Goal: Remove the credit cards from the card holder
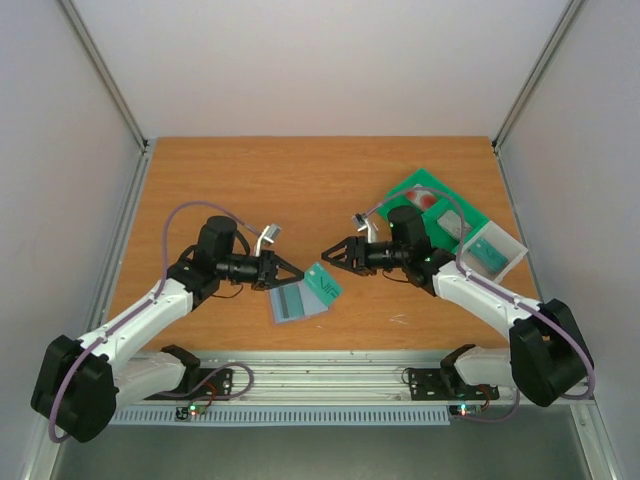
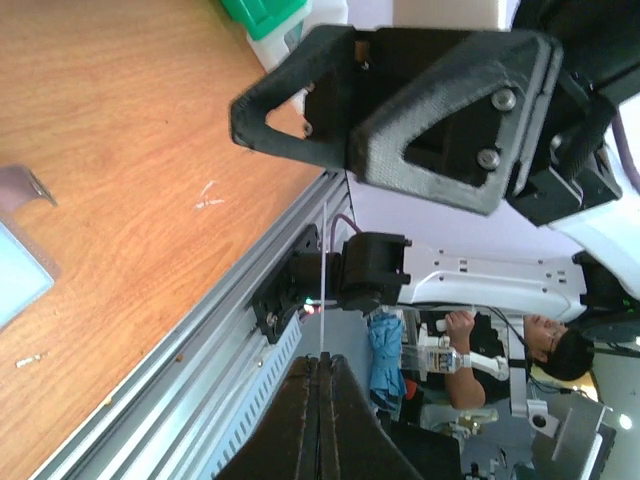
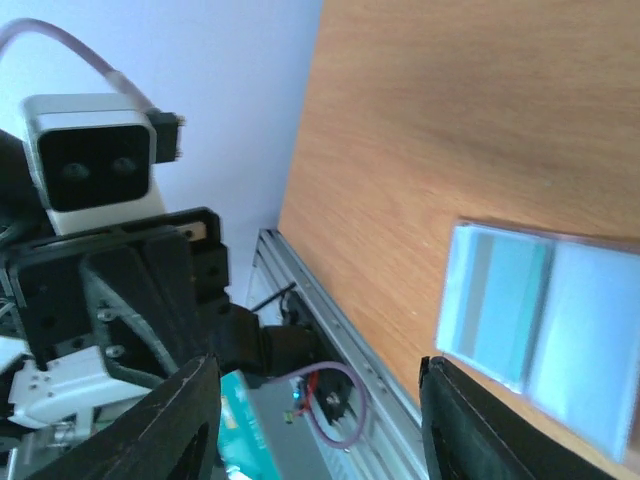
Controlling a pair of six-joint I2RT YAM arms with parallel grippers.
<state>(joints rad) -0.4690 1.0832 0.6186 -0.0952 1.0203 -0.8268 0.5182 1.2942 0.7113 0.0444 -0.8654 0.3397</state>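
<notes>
The card holder (image 1: pixel 296 301) lies spread open on the table, grey-blue side up, with a card still in its left panel; it also shows in the right wrist view as the card holder (image 3: pixel 545 320). My left gripper (image 1: pixel 298 272) is shut on a teal-green credit card (image 1: pixel 324 283), held high above the table. From the left wrist that card (image 2: pixel 324 280) shows edge-on as a thin pale line rising from my shut left gripper (image 2: pixel 320 362). My right gripper (image 1: pixel 328 256) faces it, open and empty; between its spread fingers (image 3: pixel 320 365) the teal card (image 3: pixel 238 435) is apart from both pads.
A green compartmented tray (image 1: pixel 462 213) stands at the back right with something red (image 1: pixel 424 200) in it. A white box (image 1: pixel 497 252) with a teal inside sits next to it. The metal rail (image 1: pixel 330 370) runs along the near table edge.
</notes>
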